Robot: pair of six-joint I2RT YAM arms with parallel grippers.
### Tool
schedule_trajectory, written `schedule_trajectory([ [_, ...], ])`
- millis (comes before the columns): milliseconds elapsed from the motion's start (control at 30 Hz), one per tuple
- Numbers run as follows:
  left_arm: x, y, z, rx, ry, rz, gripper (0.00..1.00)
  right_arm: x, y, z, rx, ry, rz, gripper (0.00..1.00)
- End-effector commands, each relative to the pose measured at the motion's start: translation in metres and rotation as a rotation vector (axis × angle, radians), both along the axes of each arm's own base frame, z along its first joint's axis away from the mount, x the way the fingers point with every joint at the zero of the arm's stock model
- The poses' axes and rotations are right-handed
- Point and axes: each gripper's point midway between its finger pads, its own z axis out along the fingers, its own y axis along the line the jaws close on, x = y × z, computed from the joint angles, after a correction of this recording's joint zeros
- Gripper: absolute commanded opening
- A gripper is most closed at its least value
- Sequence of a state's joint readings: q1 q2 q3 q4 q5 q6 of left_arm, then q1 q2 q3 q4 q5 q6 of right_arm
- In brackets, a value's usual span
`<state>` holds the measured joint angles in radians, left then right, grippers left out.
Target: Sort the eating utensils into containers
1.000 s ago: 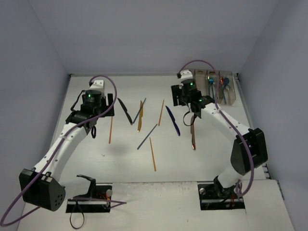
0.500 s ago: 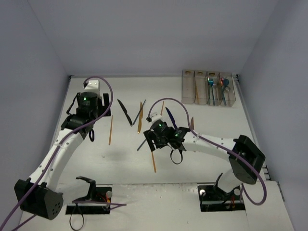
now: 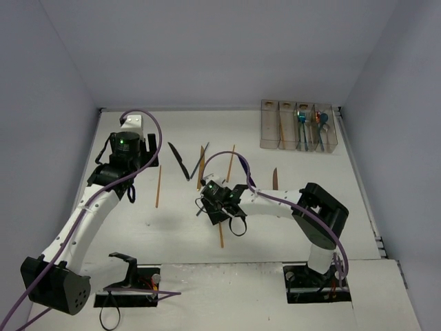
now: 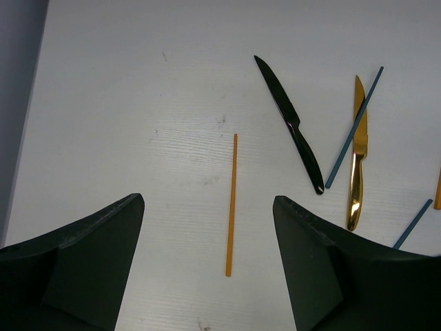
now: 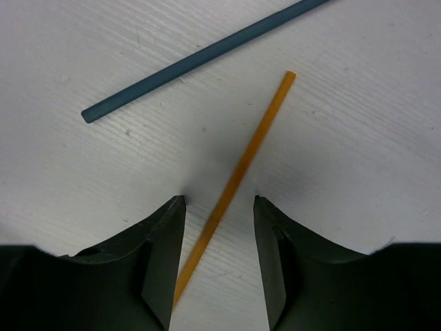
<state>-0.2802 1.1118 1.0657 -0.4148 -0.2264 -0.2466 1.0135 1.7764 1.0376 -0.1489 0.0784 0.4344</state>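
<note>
My right gripper [image 3: 219, 215] is low over the table's middle, open, its fingers [image 5: 158, 234] either side of an orange chopstick [image 5: 248, 155], not closed on it. A blue chopstick [image 5: 200, 58] lies just beyond. My left gripper [image 4: 208, 200] is open and empty above another orange chopstick [image 4: 231, 205]; it sits at the left [image 3: 134, 181]. A black knife [image 4: 289, 124], a gold knife [image 4: 357, 155] and a blue chopstick [image 4: 353, 127] lie to its right. The clear containers [image 3: 298, 126] stand at the back right with some utensils inside.
A copper knife [image 3: 274, 178] lies right of centre. A third orange chopstick [image 3: 231, 160] lies in the middle back, with a dark blue utensil [image 3: 247, 169] beside it, partly behind the right arm's purple cable. Walls close in the table on the left, back and right.
My right arm has swung from the containers to the table's middle and come down over the orange chopstick. My left arm has barely moved.
</note>
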Motion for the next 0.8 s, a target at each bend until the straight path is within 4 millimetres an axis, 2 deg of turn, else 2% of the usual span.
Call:
schedule_trajectory([
  [0,0.009,0.001,0.016,-0.01,-0.066,0.008,0.73,-0.004,0.004,-0.003,-0.036,0.026,-0.006,0.37],
  [267,0.01,0.001,0.015,-0.007,-0.063,0.008,0.73,-0.001,-0.012,-0.01,-0.069,0.042,-0.045,0.11],
  [367,0.009,0.001,0.014,-0.006,-0.062,0.009,0.73,0.008,-0.029,-0.006,-0.072,0.03,-0.1,0.05],
  [467,0.01,0.001,0.015,-0.007,-0.063,0.009,0.73,0.027,-0.054,0.008,-0.056,-0.008,-0.18,0.0],
  [500,0.01,0.001,0.014,-0.006,-0.061,0.009,0.73,0.034,-0.059,0.015,-0.049,-0.026,-0.2,0.0],
  [600,0.01,0.0,0.014,-0.009,-0.058,0.004,0.73,0.069,-0.075,0.053,-0.007,-0.136,-0.252,0.0],
  [767,0.011,-0.002,0.011,-0.017,-0.052,-0.004,0.73,0.153,-0.114,0.14,0.072,-0.336,-0.368,0.0],
])
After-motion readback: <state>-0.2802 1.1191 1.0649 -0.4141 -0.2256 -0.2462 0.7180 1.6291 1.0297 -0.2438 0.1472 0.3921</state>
